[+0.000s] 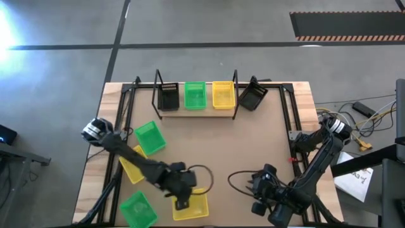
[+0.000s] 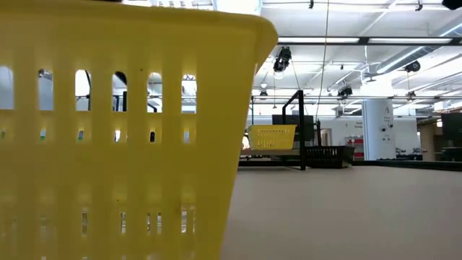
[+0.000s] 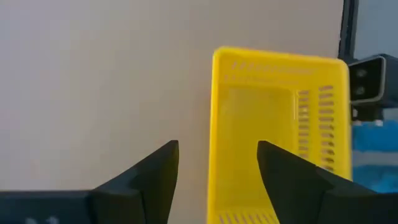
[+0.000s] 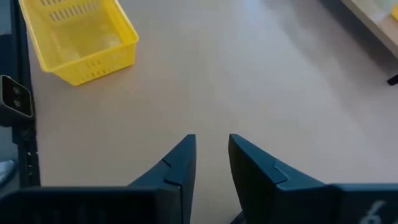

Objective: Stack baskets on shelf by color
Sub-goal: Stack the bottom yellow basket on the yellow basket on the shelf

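Yellow basket (image 3: 273, 124) between open left claw (image 3: 217, 171) fingers, wrist view only

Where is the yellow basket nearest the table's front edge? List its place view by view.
High view: yellow basket at bottom centre, on the table's near edge.
Low view: fills the left foreground.
Left wrist view: right of centre.
Right wrist view: top left corner.
Shared landmark: the shelf, far behind the basket in the high and low views.

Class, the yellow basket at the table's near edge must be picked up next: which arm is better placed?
Left. Its open end effector hangs right at the yellow perforated plastic basket; the right end effector sits farther away.
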